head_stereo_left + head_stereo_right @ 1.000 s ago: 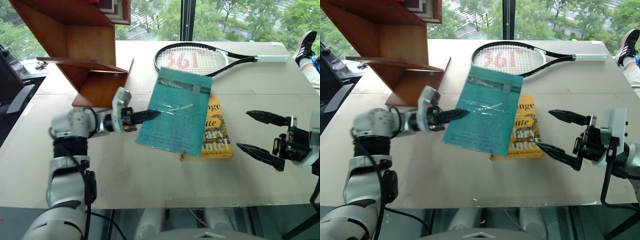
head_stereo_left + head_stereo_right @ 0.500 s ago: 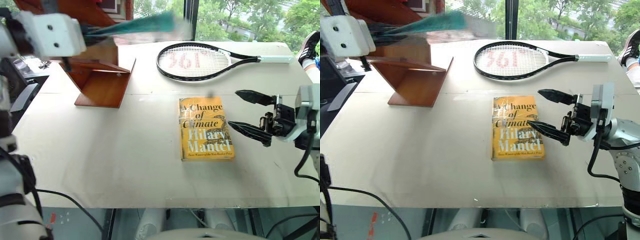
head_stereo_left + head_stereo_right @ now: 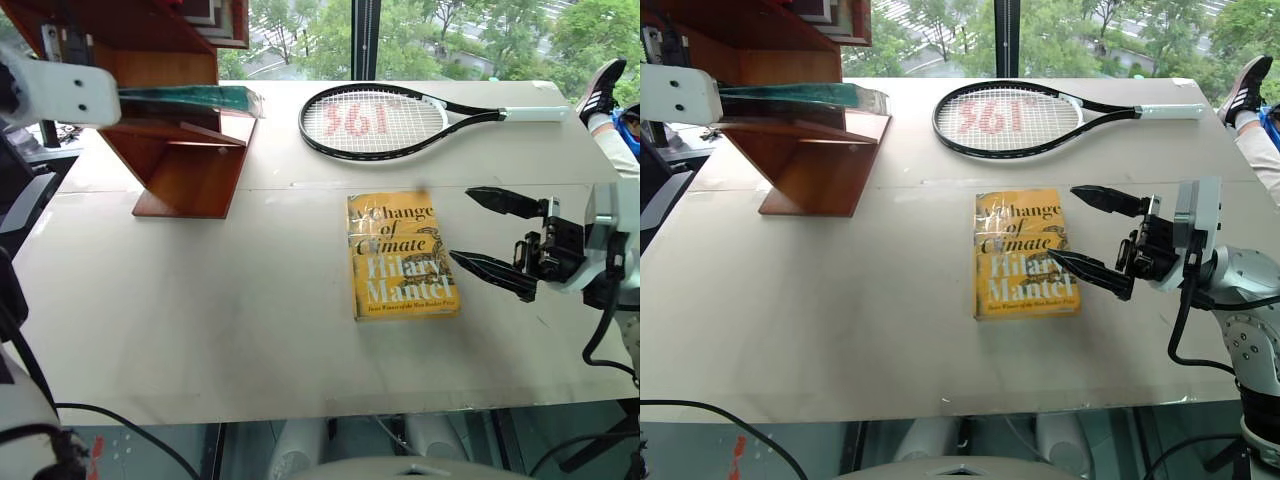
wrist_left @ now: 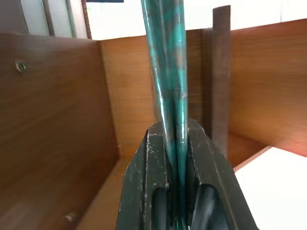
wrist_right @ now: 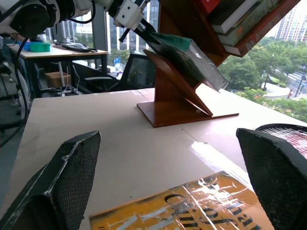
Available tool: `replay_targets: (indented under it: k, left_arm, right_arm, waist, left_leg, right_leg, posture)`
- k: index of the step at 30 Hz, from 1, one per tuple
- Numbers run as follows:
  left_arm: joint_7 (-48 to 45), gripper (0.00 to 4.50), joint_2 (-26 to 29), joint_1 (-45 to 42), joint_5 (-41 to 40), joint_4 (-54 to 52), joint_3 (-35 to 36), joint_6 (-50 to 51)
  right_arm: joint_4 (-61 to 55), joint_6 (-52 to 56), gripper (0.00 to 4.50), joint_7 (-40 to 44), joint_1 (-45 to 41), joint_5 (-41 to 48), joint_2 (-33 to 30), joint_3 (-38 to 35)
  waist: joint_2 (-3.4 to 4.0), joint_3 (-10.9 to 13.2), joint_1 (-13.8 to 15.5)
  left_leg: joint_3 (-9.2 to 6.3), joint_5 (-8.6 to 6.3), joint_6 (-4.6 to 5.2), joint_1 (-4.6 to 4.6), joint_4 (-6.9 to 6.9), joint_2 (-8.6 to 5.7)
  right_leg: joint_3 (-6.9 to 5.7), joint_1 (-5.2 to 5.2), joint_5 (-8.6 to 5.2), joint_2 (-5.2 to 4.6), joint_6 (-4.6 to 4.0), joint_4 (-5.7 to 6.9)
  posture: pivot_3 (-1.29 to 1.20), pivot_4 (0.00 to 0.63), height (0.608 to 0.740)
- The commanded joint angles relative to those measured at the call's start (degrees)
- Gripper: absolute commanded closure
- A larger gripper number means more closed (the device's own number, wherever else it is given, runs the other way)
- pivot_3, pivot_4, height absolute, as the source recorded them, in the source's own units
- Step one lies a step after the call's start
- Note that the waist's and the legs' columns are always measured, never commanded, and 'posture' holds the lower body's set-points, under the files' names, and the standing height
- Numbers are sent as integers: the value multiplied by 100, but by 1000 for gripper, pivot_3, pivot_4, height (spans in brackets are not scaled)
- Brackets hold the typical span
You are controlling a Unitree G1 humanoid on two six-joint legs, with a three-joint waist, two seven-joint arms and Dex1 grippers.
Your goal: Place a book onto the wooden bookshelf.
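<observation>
Book (image 3: 185, 97): held flat in left gripper (image 4: 176, 143), long axis running into bookshelf (image 3: 180, 150), just above thin shelf. Right gripper (image 3: 495, 235): wide, empty, well apart.

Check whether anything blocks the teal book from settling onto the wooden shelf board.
Nothing visible does. The book, clamped in the left end effector, lies nearly flat just above the wooden bookshelf's thin board, with bare wood beneath it.

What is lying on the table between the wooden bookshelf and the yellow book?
Nothing: in the left eye view, only bare table separates the wooden bookshelf from the yellow book.
</observation>
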Motion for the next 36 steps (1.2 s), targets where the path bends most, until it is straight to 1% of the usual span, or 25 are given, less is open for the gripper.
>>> replay_targets:
  k: [1, 3, 7, 9, 10, 11, 13, 14, 15, 16, 17, 19, 20, 21, 24, 25, 27, 28, 29, 31, 33, 34, 36]
  left_arm:
    - [-464, 2457, 250, -42, -725, 120, 598, 135]
    - [-1010, 1614, 273, 72, -1274, 78, 1001, 307]
    - [-1671, 1614, 379, 394, -2091, -213, 1613, 633]
    - [-1985, 1614, 426, 691, -2608, -523, 1984, 1042]
    - [-2188, 1614, 452, 939, -2876, -790, 2150, 1297]
    - [-2393, 1614, 450, 1297, -3234, -1263, 2345, 1762]
    - [-2483, 1614, 356, 2568, -4336, -3348, 2893, 3650]
    - [-2340, 1614, 316, 3220, -4798, -4406, 3176, 4529]
    - [-2044, 1614, 235, 3909, -5267, -5579, 3468, 5403]
    - [-1735, 1614, 160, 4435, -5620, -6499, 3706, 6091]
    - [-1228, 1614, 4, 4883, -6266, -7450, 3916, 6976]
    - [-478, 1614, -295, 5569, -7117, -8833, 4141, 8074]
    - [-39, 1614, -537, 5785, -7564, -9320, 4152, 8483]
    - [308, 1614, -742, 5928, -7777, -9637, 4142, 8696]
    - [1208, 1614, -1389, 6241, -8165, -10254, 3932, 9093]
    - [1565, 1614, -1687, 6269, -8189, -10371, 3831, 9118]
    - [2265, 1614, -2471, 6486, -7771, -10523, 3435, 8846]
    - [2455, 1614, -2916, 6590, -7530, -10528, 3225, 8536]
    - [2570, 1614, -3216, 6736, -7297, -10507, 3028, 8340]
    - [2653, 1614, -3494, 6987, -6941, -10485, 2754, 8130]
    - [2726, 1614, -3654, 7208, -6768, -10436, 2668, 8054]
    - [2688, 1614, -3679, 7361, -6689, -10399, 2658, 7977]
    - [2415, 1614, -3511, 7823, -6638, -10122, 2799, 7983]
  right_arm:
    - [-210, -48, 0, -48, -49, 189, -20, -212]
    - [-162, -51, 0, -41, -106, 207, -14, -174]
    - [-20, -42, 0, 55, -240, 235, -37, -116]
    - [122, -12, 0, 134, -420, 240, -73, -79]
    - [187, 7, 0, 149, -521, 244, -81, -63]
    - [256, 22, 0, 183, -608, 251, -94, -64]
    - [354, 57, 0, 227, -794, 273, -120, -55]
    - [390, 70, 0, 244, -859, 298, -123, -62]
    - [413, 89, 0, 250, -927, 341, -115, -68]
    - [437, 102, 0, 267, -966, 370, -111, -81]
    - [446, 118, 0, 252, -1019, 376, -91, -64]
    - [466, 137, 0, 249, -1068, 377, -66, -49]
    - [460, 140, 0, 244, -1070, 366, -58, -40]
    - [453, 142, 0, 244, -1064, 363, -56, -41]
    - [396, 159, 0, 199, -1029, 391, -46, -73]
    - [367, 156, 0, 182, -1004, 384, -45, -76]
    - [224, 183, 0, 80, -937, 400, -30, -61]
    - [150, 182, 0, 40, -874, 390, -28, -57]
    - [77, 201, 0, -33, -821, 395, -22, -61]
    - [-31, 223, 0, -131, -684, 382, -38, -122]
    - [-128, 238, 0, -194, -469, 351, -107, -237]
    - [-172, 254, 0, -215, -307, 324, -168, -329]
    - [-127, 189, 0, -210, 268, -14, -353, -548]
  waist:
    - [-5, 2, 0]
    - [-8, 2, 23]
    - [-8, 3, 37]
    - [-8, 3, 39]
    - [-8, 3, 37]
    - [-7, 3, 38]
    - [4, 5, 29]
    - [6, 6, 30]
    - [5, 5, 40]
    - [5, 5, 52]
    - [5, 5, 67]
    - [4, 5, 90]
    - [5, 5, 85]
    - [13, 0, 88]
    - [21, -4, 97]
    - [21, -4, 96]
    - [23, -5, 106]
    - [40, -16, 121]
    - [39, -17, 136]
    - [32, -20, 156]
    - [29, -18, 194]
    - [32, -20, 213]
    - [34, -22, 236]
  left_leg:
    - [-1, 0, 0, -1, 0, 4]
    - [-1, 0, 0, -6, 2, 12]
    - [-4, 0, 0, -7, 4, 13]
    - [-5, 0, 0, -7, 6, 14]
    - [-7, 0, 0, -6, 6, 15]
    - [-13, 0, 0, -5, 7, 17]
    - [-20, 0, 0, -4, 8, 18]
    - [-15, 0, 0, -1, 9, 22]
    - [-17, 0, -1, -2, 9, 27]
    - [-24, 1, -2, -7, 9, 29]
    - [-24, 0, -2, -8, 9, 31]
    - [-27, 0, -2, -12, 9, 31]
    - [-28, 0, -2, -12, 9, 30]
    - [-25, -1, -2, -8, 8, 30]
    - [-19, 0, -2, 6, 4, 29]
    - [-17, 0, -2, 16, 4, 28]
    - [-16, 0, -2, 20, 4, 29]
    - [-14, 0, -2, 24, 3, 27]
    - [-9, 0, -2, 25, 3, 24]
    - [-4, 1, -4, 18, 4, 24]
    - [2, 9, -19, 18, 4, 24]
    - [2, 13, -24, 14, 1, 24]
    - [4, 13, -24, 14, 0, 25]
  right_leg:
    - [-2, 0, 0, 0, 0, -1]
    - [-5, 0, 0, 0, 0, -4]
    - [-5, 0, 0, -4, 0, -6]
    - [-8, 0, 0, -3, 0, -3]
    - [-7, 0, 0, -4, 0, -1]
    - [-5, 0, 0, -4, 0, 0]
    - [-6, 1, 0, -3, -1, -1]
    - [2, 1, 0, -6, -1, 2]
    - [3, 1, 0, -6, -2, 1]
    - [1, 1, 1, -8, -3, -2]
    - [3, 1, 1, -10, -3, -6]
    - [3, 0, 1, -14, -3, -13]
    - [3, 1, 1, -14, -3, -9]
    - [7, 0, 1, -12, -3, -10]
    - [13, 1, 2, -8, -5, -1]
    - [14, 6, 2, -7, -5, 4]
    - [14, 9, 5, -5, -8, 4]
    - [16, 12, 5, -5, -9, 4]
    - [20, 15, 5, -8, -8, -2]
    - [25, 9, 6, -6, -9, -5]
    - [32, 6, 6, -5, -9, -5]
    - [31, 2, 6, -5, -9, -7]
    - [31, 2, 5, -6, -10, -8]
  posture:
    - [0, 150, 740]
    - [0, 150, 740]
    - [0, 150, 740]
    - [0, 150, 740]
    - [0, 150, 740]
    - [0, 150, 740]
    - [0, 150, 740]
    - [0, 150, 740]
    - [0, 150, 740]
    - [0, 150, 740]
    - [0, 150, 740]
    - [0, 150, 740]
    - [0, 150, 740]
    - [0, 150, 740]
    - [0, 150, 740]
    - [0, 150, 740]
    - [0, 150, 740]
    - [0, 150, 740]
    - [0, 150, 740]
    - [0, 150, 740]
    - [0, 150, 740]
    - [0, 150, 740]
    - [0, 150, 740]
